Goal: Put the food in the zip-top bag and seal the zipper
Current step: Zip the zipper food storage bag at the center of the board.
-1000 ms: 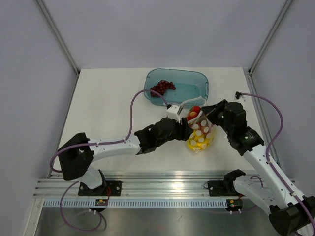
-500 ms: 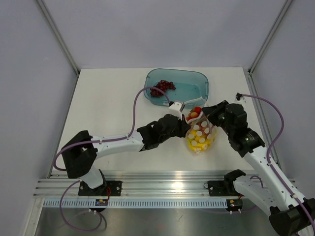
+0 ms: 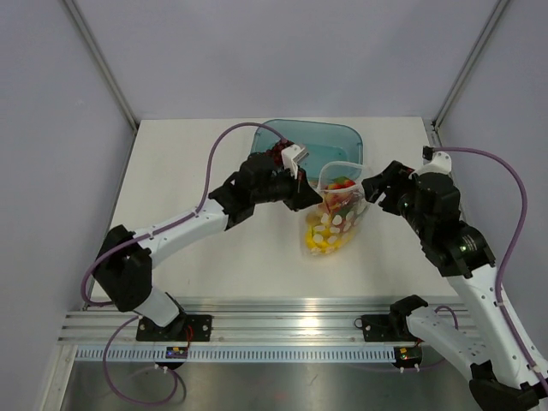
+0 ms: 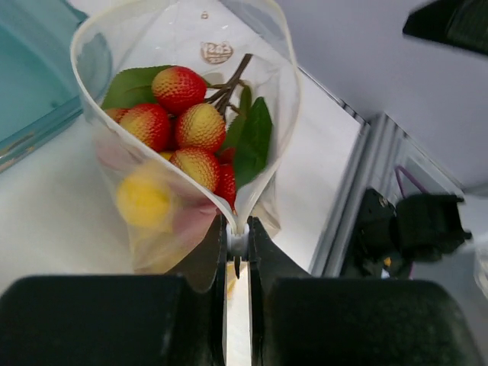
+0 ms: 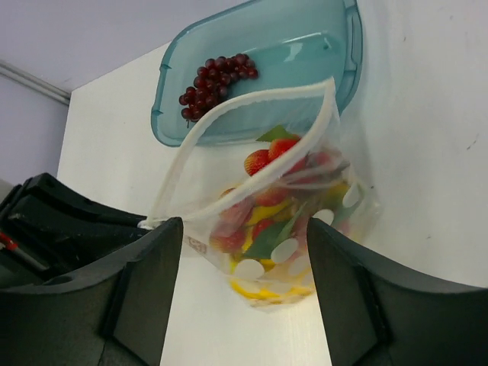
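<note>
Your left pincer [image 4: 237,244] has carried the zip-top bag [image 3: 332,224] away from the arm bases toward the teal tray [image 3: 351,137]. Your right pincer [image 3: 375,192] has let go and backed off to its own side. It now hangs released, jaws wide, with nothing between them, and the bag sits just ahead of its fingertips without touching them.

The left pincer is clenched on the near end of the zipper [image 5: 259,97], pinching the two lips together at that corner. Beyond that pinch the mouth bows open into a loop. This grip looks meant to anchor one end so the strip can be run shut from there.

The food [image 4: 187,126], lychees, leaves and yellow fruit, sits inside the bag directly ahead of and below the clenched tips. The bag's bottom hangs clear of the table [image 3: 188,188]. Dark grapes [image 5: 217,80] lie in the tray beyond the bag, so you probably have one more item to load before sealing.
</note>
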Action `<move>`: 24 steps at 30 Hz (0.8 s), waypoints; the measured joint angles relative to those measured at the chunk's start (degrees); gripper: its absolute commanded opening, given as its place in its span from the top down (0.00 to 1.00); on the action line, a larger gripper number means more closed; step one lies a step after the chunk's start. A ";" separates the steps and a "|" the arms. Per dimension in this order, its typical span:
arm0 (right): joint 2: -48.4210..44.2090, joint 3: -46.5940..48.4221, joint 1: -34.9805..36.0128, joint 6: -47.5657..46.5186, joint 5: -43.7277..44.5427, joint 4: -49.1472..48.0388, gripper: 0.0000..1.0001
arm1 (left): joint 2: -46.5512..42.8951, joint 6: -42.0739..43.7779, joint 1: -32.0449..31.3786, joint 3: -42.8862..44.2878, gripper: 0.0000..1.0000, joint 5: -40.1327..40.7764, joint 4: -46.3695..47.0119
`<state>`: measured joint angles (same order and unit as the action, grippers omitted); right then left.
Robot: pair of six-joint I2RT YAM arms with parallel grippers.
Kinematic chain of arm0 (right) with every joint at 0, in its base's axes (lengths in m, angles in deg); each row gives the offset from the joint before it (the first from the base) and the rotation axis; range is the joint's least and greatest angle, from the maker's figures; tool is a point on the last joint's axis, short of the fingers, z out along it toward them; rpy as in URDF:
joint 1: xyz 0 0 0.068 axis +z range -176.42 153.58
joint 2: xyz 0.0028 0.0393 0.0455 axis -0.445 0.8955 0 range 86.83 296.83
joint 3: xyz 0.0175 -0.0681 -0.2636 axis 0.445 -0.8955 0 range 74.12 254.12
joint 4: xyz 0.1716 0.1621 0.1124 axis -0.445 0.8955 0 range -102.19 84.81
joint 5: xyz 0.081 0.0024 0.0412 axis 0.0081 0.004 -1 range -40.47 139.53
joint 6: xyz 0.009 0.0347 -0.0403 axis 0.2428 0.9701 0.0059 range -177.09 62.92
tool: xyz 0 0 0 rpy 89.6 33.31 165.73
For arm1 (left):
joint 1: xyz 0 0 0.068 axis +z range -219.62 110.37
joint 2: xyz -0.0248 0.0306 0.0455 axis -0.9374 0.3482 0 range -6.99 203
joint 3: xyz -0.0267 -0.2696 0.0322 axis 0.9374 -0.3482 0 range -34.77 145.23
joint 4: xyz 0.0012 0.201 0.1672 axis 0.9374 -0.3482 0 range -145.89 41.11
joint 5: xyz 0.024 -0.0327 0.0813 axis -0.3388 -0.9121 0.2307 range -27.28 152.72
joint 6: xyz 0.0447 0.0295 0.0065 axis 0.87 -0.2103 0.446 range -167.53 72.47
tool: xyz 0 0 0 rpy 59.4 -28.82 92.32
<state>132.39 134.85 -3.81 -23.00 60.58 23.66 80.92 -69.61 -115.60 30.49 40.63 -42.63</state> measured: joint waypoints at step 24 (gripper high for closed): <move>20.04 10.34 0.00 -53.46 -26.71 1.22 0.29 | 6.84 32.65 8.57 17.81 1.00 -31.80 -33.33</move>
<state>152.43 145.19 -3.81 -76.46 33.87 24.89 87.77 -36.96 -107.03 48.30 8.83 -75.96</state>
